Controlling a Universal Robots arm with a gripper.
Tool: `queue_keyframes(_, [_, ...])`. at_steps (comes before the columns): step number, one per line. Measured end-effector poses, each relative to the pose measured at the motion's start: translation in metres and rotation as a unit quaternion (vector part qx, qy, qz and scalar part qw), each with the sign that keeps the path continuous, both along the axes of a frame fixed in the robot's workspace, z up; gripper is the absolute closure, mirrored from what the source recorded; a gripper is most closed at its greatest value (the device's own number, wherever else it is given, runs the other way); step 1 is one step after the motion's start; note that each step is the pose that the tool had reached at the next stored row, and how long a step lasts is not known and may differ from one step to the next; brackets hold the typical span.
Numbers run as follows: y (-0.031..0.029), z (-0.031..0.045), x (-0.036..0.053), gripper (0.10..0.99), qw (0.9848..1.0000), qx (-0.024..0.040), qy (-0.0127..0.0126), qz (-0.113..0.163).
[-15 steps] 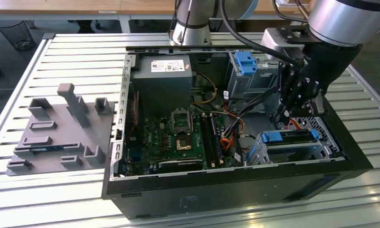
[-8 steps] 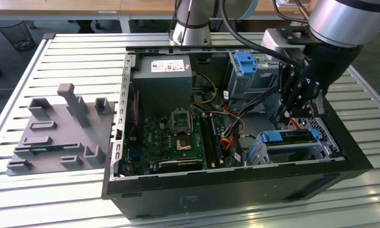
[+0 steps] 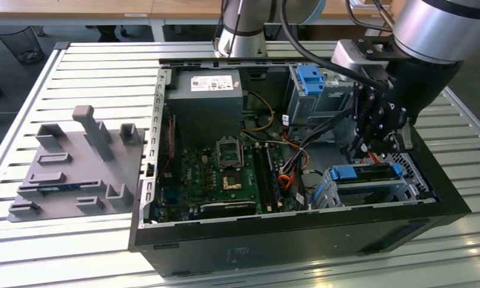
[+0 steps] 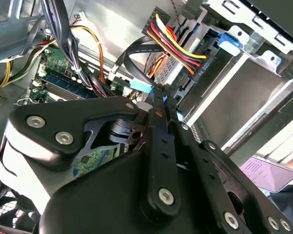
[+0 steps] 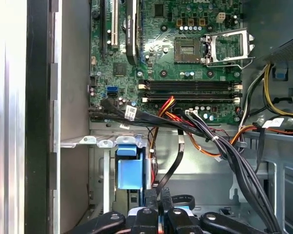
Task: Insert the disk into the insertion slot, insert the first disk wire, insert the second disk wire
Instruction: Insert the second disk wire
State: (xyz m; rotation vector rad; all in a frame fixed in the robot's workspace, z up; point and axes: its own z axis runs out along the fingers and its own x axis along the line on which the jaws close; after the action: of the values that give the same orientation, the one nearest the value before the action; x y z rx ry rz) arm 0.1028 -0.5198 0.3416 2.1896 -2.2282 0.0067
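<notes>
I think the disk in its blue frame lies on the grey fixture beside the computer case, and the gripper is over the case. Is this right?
No: in the exterior view the disk sits in the insertion slot inside the case, under the gripper, which grips a black wire. The rest holds.

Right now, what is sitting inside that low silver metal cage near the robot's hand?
The disk in its blue frame sits inside the insertion slot. The hand hangs just above it, covering its rear edge, so any plugs there are hidden.
</notes>
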Motion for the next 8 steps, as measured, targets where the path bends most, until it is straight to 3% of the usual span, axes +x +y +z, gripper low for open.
queue_keyframes(8, [-0.0048,0.0,0.0,0.937,1.0,0.0,0.0,0.0])
